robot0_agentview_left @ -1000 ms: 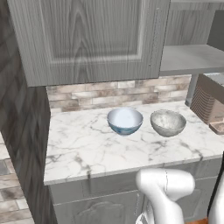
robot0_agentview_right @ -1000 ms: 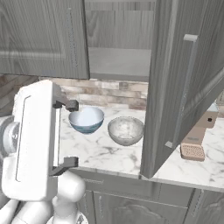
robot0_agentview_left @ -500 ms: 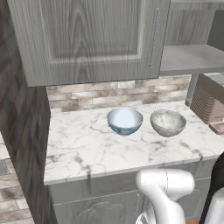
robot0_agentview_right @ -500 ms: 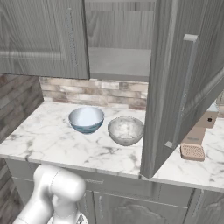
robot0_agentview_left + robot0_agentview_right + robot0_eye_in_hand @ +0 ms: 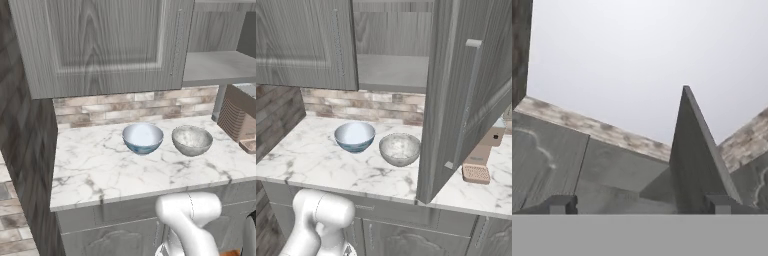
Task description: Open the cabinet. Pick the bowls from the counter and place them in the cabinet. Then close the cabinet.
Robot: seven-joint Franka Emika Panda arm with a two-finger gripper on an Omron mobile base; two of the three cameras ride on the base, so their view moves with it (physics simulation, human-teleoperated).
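Both bowls sit side by side mid-counter on the white marble slab (image 5: 100,170): glossy light blue bowl (image 5: 143,138) left, speckled grey-beige stone-like bowl (image 5: 192,140) right. They look rigid, slick and probably chippable, so I'd pinch a rim wall. Grey wood-grain wall cabinet (image 5: 456,100) has its right door swung out. The arm is folded low below the counter edge; gripper (image 5: 639,205) points up at the cabinet, fingertips spread, holding nothing

Backsplash (image 5: 135,104): you see brown-grey brick running along the wall.
Coffee machine: it stands right of the backsplash's visible stretch.
Base cabinet (image 5: 406,240): you find it below the backsplash.
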